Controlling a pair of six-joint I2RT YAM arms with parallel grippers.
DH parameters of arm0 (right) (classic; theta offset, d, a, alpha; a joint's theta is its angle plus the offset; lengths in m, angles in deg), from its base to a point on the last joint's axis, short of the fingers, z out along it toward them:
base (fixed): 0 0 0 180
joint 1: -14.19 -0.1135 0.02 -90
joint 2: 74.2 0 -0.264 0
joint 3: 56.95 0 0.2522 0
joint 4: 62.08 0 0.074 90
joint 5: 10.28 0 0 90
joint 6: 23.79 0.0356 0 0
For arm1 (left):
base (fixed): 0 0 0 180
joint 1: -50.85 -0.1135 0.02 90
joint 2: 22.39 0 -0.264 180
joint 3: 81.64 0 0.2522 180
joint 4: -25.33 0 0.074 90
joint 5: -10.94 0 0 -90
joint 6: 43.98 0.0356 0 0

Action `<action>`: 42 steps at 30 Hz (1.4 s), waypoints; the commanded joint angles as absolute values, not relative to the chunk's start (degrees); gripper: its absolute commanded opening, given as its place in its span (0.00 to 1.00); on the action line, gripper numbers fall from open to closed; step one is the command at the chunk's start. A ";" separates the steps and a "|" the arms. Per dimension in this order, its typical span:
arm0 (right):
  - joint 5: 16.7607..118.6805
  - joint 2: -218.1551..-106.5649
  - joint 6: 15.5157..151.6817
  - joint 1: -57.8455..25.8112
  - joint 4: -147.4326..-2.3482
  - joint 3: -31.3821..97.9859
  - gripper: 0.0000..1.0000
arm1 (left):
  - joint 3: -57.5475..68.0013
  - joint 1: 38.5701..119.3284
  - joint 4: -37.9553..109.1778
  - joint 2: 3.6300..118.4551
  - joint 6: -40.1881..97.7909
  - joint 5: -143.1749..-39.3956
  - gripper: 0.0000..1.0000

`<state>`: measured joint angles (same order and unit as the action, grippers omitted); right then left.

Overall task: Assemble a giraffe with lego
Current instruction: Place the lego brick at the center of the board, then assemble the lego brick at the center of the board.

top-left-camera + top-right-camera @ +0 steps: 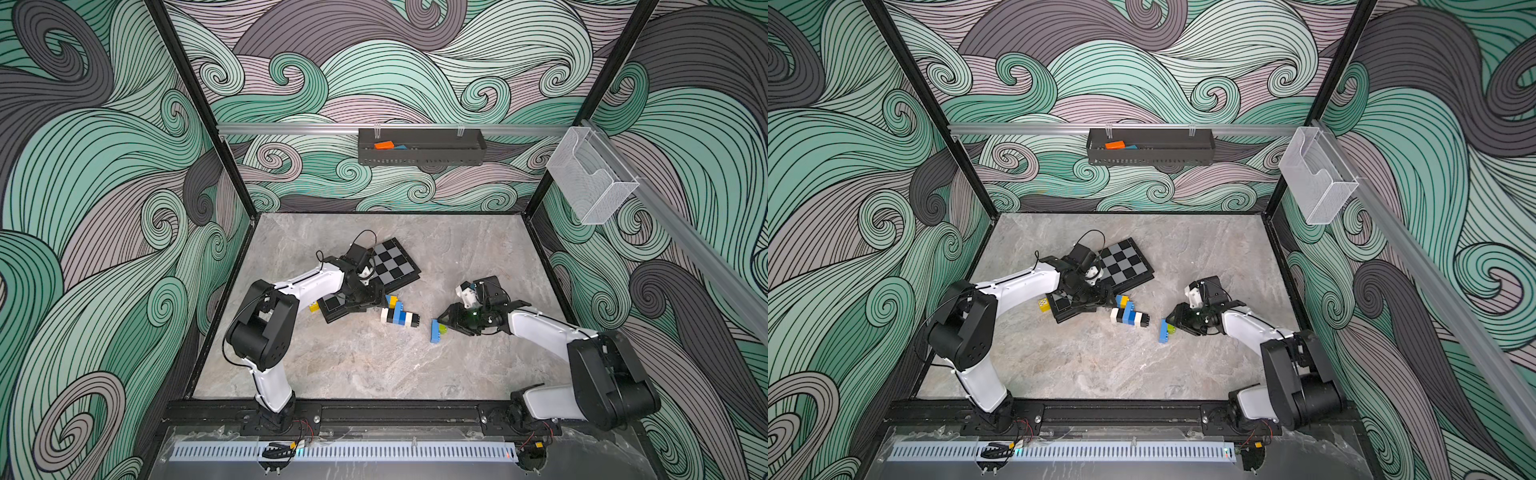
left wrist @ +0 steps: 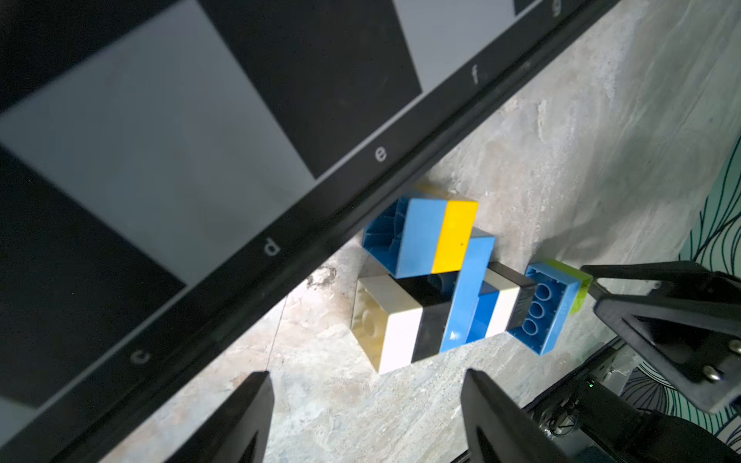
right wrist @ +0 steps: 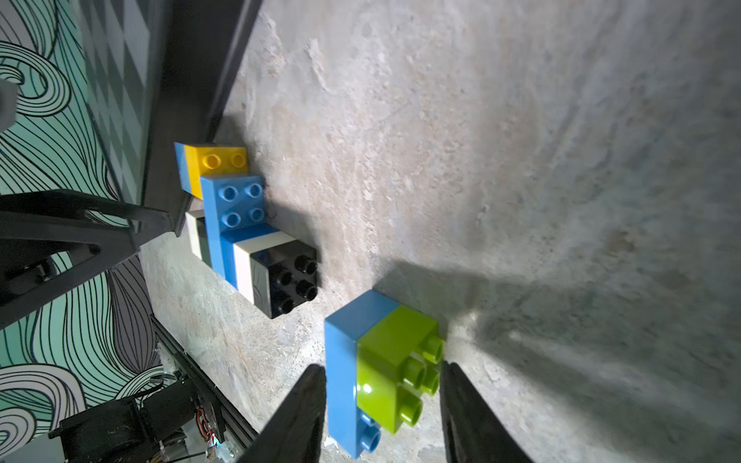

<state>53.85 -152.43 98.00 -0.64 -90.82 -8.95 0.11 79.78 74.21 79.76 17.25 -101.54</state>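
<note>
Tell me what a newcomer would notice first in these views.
The multicoloured brick figure lying on its side in the middle of the table, right beside the chequered board, draws the eye first. Next is the blue-and-lime piece a short gap away, lying just ahead of the part-open jaws of the right gripper. The left gripper hangs open and empty by the board's edge, near the figure.
</note>
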 commanded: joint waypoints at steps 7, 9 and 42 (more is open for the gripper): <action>54.17 -145.39 96.31 -1.80 -97.66 -8.38 0.50 | 4.60 82.05 74.66 83.94 17.84 -100.44 0.78; 54.69 -146.09 95.95 -2.16 -97.60 -8.88 0.50 | 4.63 82.36 74.86 84.25 17.90 -100.31 0.78; 54.35 -161.73 96.62 -4.79 -88.20 -5.75 0.47 | 3.49 86.11 73.73 86.87 16.49 -100.80 0.76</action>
